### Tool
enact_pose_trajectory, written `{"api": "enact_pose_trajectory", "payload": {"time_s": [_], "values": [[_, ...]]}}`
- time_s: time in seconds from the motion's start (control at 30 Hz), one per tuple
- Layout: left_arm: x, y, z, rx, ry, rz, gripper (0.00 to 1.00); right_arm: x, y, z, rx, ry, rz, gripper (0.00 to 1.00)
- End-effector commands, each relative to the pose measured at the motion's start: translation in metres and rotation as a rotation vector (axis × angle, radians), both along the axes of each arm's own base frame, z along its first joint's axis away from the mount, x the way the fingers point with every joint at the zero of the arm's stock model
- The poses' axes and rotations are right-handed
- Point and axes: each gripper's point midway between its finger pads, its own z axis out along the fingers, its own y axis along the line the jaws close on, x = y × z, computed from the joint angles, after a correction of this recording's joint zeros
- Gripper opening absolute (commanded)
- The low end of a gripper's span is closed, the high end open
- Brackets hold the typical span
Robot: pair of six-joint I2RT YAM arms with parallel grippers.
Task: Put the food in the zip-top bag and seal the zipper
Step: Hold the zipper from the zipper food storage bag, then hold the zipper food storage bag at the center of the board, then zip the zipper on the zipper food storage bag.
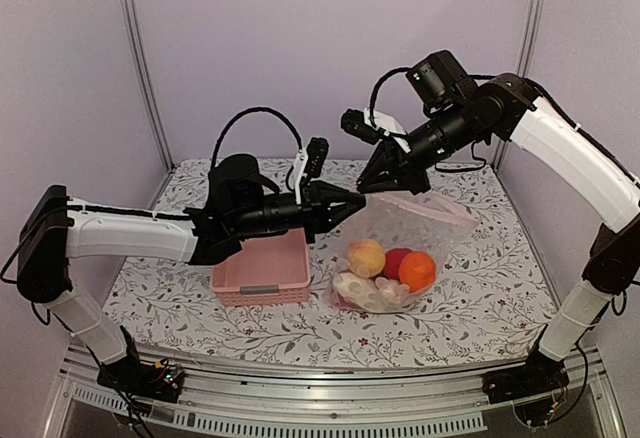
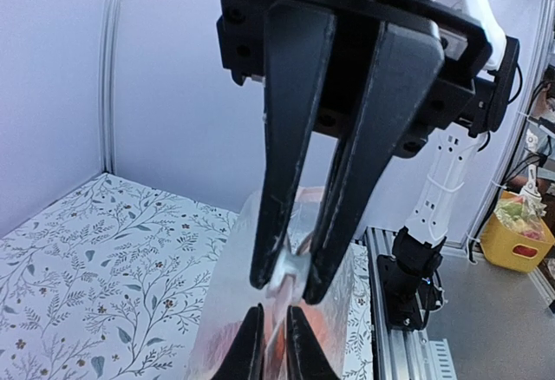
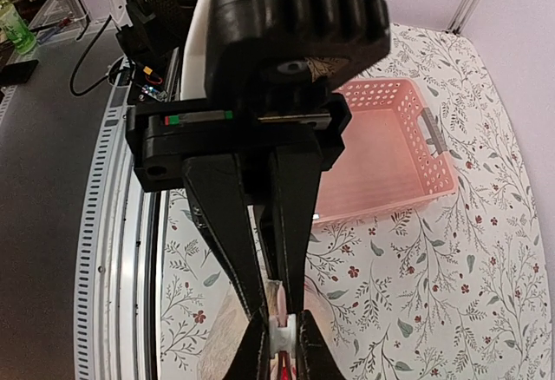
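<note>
The clear zip-top bag [image 1: 405, 230] hangs upright over the table with the food in its bottom: a yellow piece [image 1: 366, 257], a red one [image 1: 396, 261], an orange one [image 1: 417, 270] and white pieces [image 1: 362, 293]. My left gripper [image 1: 357, 200] [image 2: 275, 347] is shut on the bag's left top corner. My right gripper [image 1: 370, 185] [image 3: 284, 351] is shut on the white slider [image 3: 282, 338] of the zipper [image 1: 425, 201], tip to tip with the left gripper. The slider also shows in the left wrist view [image 2: 290, 269].
The pink slatted basket [image 1: 262, 268] [image 3: 381, 150] sits empty on the floral table just left of the bag, below my left arm. The enclosure's walls and posts stand behind and at both sides.
</note>
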Motion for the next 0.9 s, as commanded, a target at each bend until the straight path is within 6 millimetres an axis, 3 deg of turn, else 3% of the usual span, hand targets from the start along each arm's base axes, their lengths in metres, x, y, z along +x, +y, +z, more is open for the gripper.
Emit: {"api": "enact_pose_trajectory", "payload": {"time_s": [0.0, 0.2, 0.4, 0.57, 0.87], "values": [[0.006, -0.001, 0.014, -0.015, -0.028, 0.01, 0.09, -0.002, 0.001, 0.0, -0.007, 0.01, 0.004, 0.06], [0.006, -0.004, 0.015, -0.014, -0.026, -0.002, 0.0, -0.002, -0.001, 0.0, -0.012, 0.007, -0.002, 0.06], [0.009, 0.003, 0.017, -0.035, -0.027, 0.036, 0.0, 0.004, -0.007, -0.008, -0.061, -0.009, -0.038, 0.06], [0.011, 0.012, 0.021, -0.041, -0.039, 0.077, 0.0, 0.008, -0.022, -0.024, -0.129, -0.026, -0.079, 0.05], [0.015, 0.018, 0.017, -0.042, -0.033, 0.101, 0.0, 0.015, -0.058, -0.031, -0.158, -0.006, -0.153, 0.06]]}}
